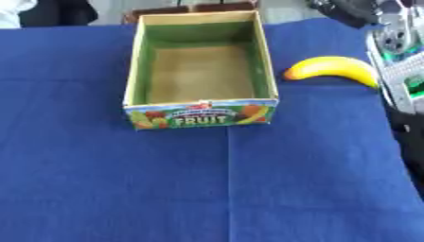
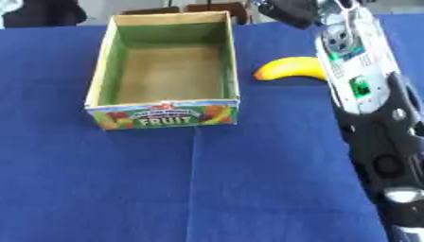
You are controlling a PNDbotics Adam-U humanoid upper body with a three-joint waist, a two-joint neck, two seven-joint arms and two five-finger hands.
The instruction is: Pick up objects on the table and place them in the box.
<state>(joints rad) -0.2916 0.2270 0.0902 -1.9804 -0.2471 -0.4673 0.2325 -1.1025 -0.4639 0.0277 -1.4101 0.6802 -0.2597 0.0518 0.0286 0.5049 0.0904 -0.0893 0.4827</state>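
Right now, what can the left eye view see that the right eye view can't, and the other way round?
Only the left eye view shows the whole banana, right to its far tip. Only the right eye view shows the long run of the robot's right arm, silver above and black below, which covers the banana's right end. Both show the empty box labelled FRUIT on the blue tablecloth, with the banana lying to its right. Part of the right hand is visible in both.

The open cardboard fruit box (image 1: 201, 75) stands on the blue-clothed worktop (image 1: 207, 189), towards its far side. The yellow banana (image 1: 334, 69) lies just right of the box, apart from it. The robot's black and silver right arm (image 2: 364, 94) reaches in along the right edge, beside the banana; its fingers show partly at the top edge.
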